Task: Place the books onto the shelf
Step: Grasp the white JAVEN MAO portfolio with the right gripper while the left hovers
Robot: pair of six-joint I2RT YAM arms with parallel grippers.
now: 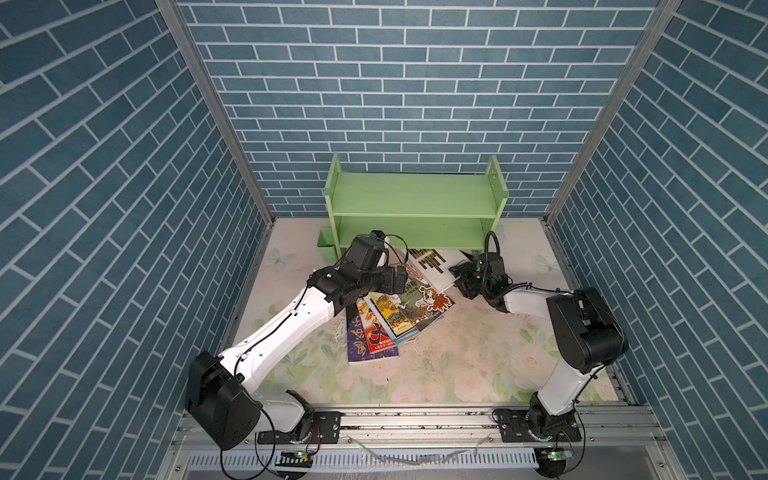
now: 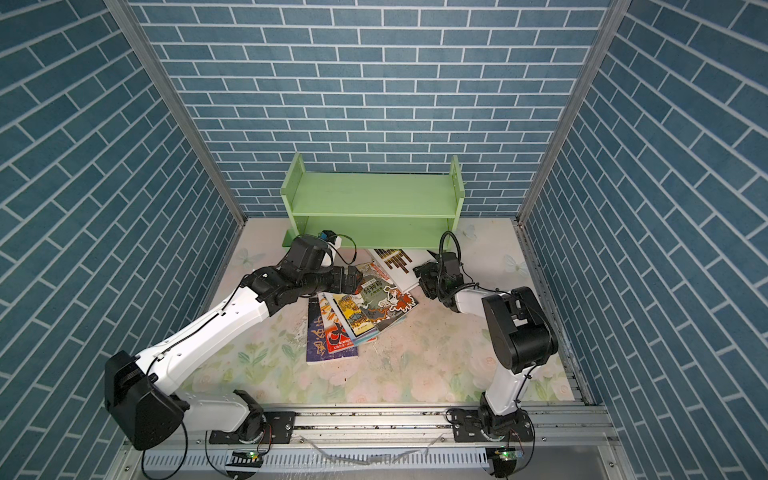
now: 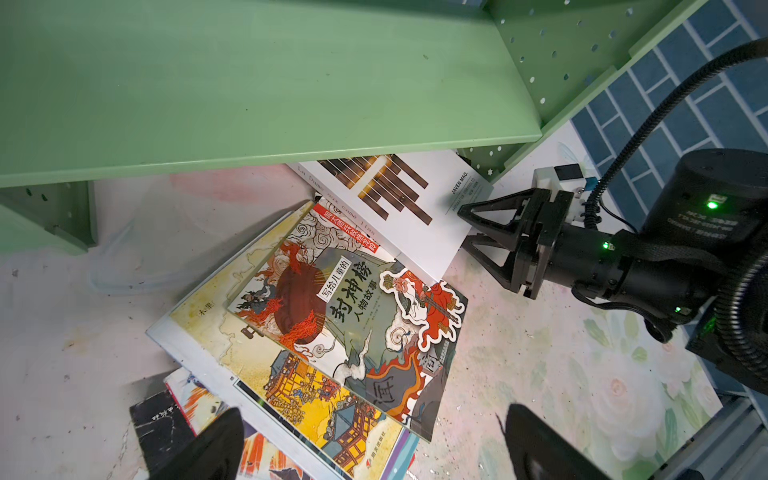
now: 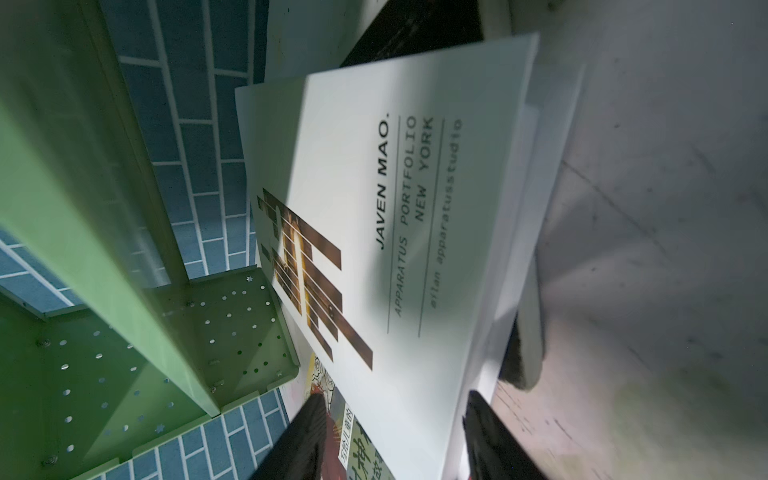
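Observation:
Several books (image 1: pixel 390 316) lie fanned out in a loose pile on the floral table in front of the light-green shelf (image 1: pixel 415 199) (image 2: pixel 374 199), which stands bare. A white book with dark bars (image 1: pixel 428 266) (image 4: pixel 395 208) rests on the pile's far end, partly under the shelf's lower board (image 3: pixel 249 83). My right gripper (image 1: pixel 457 272) (image 3: pixel 463 226) (image 4: pixel 395 440) straddles this book's right edge, one finger above the cover and one below. The jaws stand apart, no firm grip visible. My left gripper (image 1: pixel 401 278) (image 3: pixel 374 449) hangs wide open over the pile, above a grey-green illustrated cover (image 3: pixel 353 311).
A small green cup (image 1: pixel 326 245) stands by the shelf's left side panel. Blue brick-pattern walls close the cell on three sides. A metal rail (image 1: pixel 415 419) with both arm bases runs along the front edge.

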